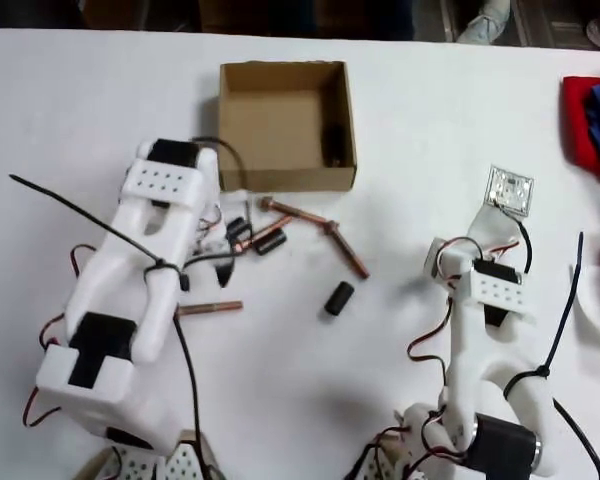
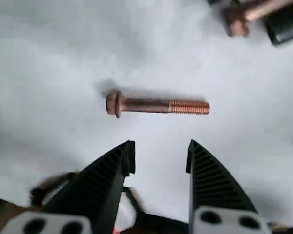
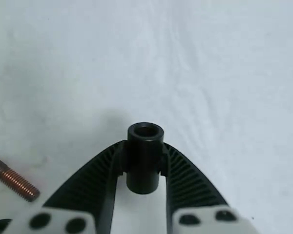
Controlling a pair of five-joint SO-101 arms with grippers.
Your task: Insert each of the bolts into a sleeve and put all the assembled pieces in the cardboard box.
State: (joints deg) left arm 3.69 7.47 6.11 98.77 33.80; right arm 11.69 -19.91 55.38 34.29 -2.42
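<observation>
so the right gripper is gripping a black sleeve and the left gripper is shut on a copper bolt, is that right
Not quite. The left gripper is open, not shut on the copper bolt: in the left wrist view the bolt lies on the table apart from its fingers. The right gripper does grip a black sleeve.

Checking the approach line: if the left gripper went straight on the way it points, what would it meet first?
Likely the copper bolt, lying crosswise on the table ahead of the open left gripper; nothing sits between them. Its height above the bolt is unclear.
</observation>
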